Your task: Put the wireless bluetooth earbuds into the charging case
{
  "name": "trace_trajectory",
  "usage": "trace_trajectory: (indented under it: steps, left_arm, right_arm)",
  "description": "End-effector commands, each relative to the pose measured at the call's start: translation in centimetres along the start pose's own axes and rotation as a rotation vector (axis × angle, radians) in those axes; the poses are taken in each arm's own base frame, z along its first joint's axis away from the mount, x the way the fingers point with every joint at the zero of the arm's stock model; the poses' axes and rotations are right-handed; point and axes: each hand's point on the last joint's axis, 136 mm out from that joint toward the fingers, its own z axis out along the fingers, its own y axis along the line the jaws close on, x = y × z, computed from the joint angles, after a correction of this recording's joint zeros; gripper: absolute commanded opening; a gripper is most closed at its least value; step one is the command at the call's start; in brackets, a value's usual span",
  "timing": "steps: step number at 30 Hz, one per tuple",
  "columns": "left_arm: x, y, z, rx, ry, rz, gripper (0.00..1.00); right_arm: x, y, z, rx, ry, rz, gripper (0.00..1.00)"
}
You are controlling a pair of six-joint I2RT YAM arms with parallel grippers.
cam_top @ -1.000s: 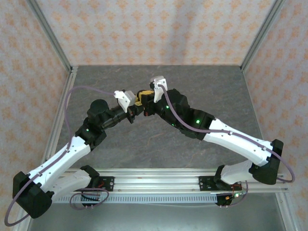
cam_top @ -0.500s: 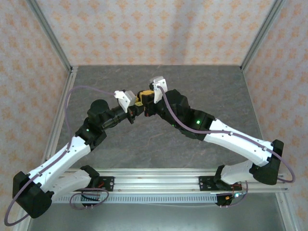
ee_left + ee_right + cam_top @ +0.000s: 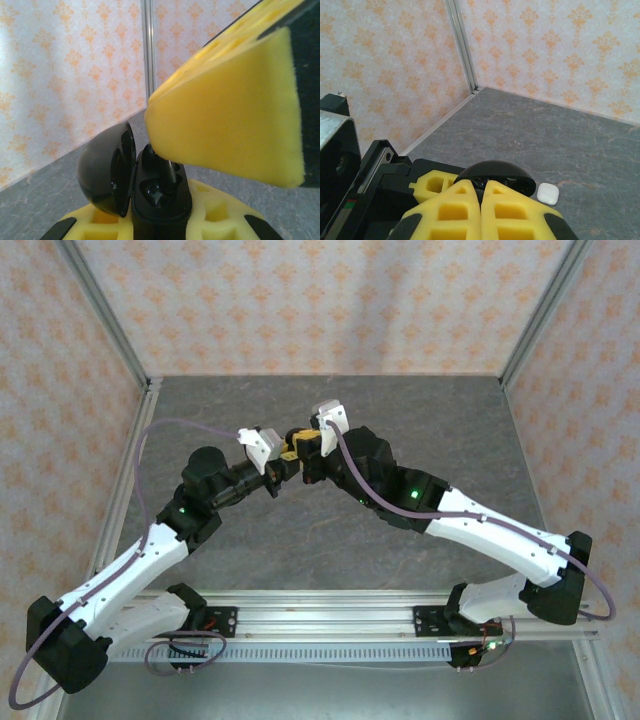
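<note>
My left gripper (image 3: 160, 222) is shut on the base of a black charging case (image 3: 161, 202), its yellow pads on either side. The case stands upright with its domed lid (image 3: 107, 172) hinged open to the left. A dark earbud (image 3: 170, 172) stands stem-down in one socket of the case. My right gripper (image 3: 481, 194) is shut right above the case, with a dark sliver of that earbud between its yellow fingertips (image 3: 230, 120). From above, both grippers (image 3: 283, 466) (image 3: 299, 446) meet at the middle of the table, raised off it.
A small white rounded-square pebble (image 3: 547, 193) lies on the grey stone-pattern table (image 3: 560, 135), just beyond the black lid (image 3: 495, 172). Patterned walls and a metal corner post (image 3: 462, 45) close the far side.
The right gripper has edged slightly to the right and toward the near side above the case. The left arm and the case have stayed put.
</note>
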Motion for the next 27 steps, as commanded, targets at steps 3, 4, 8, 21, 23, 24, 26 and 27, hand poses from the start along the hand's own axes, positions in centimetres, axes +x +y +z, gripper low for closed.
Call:
trace_trajectory:
  steps: [3,4,8,21,23,24,26,27]
  left_arm:
    - [-3.8,-0.4,-0.5,0.012,-0.101,0.028,0.00]
    - [-3.8,-0.4,-0.5,0.012,-0.101,0.028,0.00]
    - [-3.7,-0.4,-0.5,0.011,-0.098,0.025,0.00]
    - [-3.7,-0.2,-0.5,0.005,-0.094,0.017,0.00]
    - [-3.6,-0.2,-0.4,0.003,-0.091,0.016,0.00]
    - [-3.5,-0.3,-0.4,0.006,-0.089,0.015,0.00]
    - [-3.5,-0.1,-0.4,0.001,-0.085,0.015,0.00]
    - [-3.3,-0.2,-0.4,0.002,-0.081,0.014,0.00]
  right_arm:
    - [1.7,0.0,-0.1,-0.001,0.085,0.003,0.13]
    - [1.8,0.1,-0.1,-0.006,0.088,0.011,0.13]
    - [2.1,0.5,0.0,-0.026,0.107,0.040,0.14]
    - [3.6,1.3,0.8,-0.058,0.181,0.026,0.13]
    - [3.4,1.4,0.8,-0.057,0.184,0.034,0.19]
    - [3.1,1.4,0.7,-0.052,0.183,0.045,0.22]
    - [2.0,0.9,0.3,-0.022,0.171,0.076,0.29]
    - [1.4,0.9,0.0,-0.015,0.164,0.091,0.34]
